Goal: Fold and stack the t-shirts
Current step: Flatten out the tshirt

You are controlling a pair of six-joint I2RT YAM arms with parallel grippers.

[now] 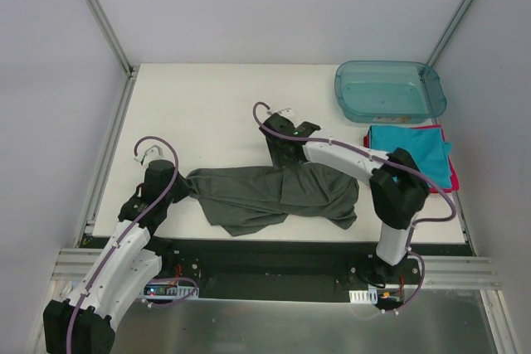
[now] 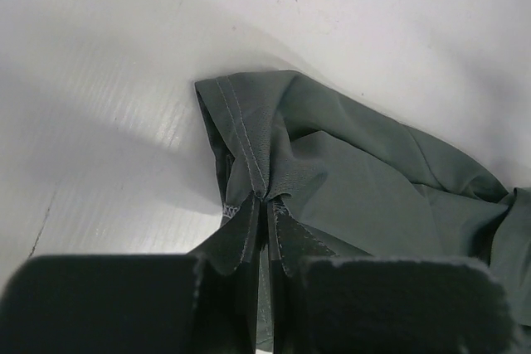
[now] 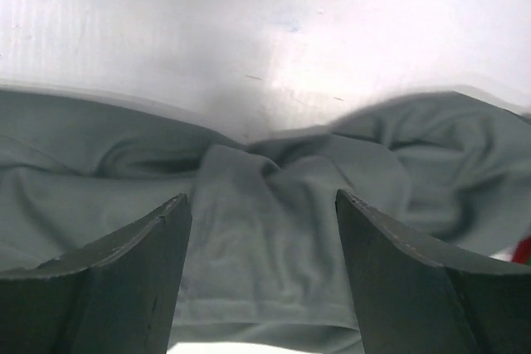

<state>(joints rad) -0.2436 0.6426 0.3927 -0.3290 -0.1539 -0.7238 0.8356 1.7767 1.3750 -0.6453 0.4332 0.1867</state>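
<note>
A dark charcoal-grey t-shirt (image 1: 274, 195) lies crumpled across the near middle of the table. My left gripper (image 1: 176, 191) is shut on its left hem edge (image 2: 249, 155), the cloth pinched between the fingers. My right gripper (image 1: 286, 153) is open, its fingers (image 3: 141, 263) spread over a rumpled fold of the grey shirt (image 3: 265, 230) at its far edge. A folded teal t-shirt (image 1: 408, 151) lies on a red-pink one (image 1: 452, 178) at the right.
A translucent teal plastic tub (image 1: 388, 91) stands at the back right. The white table (image 1: 199, 113) is bordered by metal rails, with white walls on three sides.
</note>
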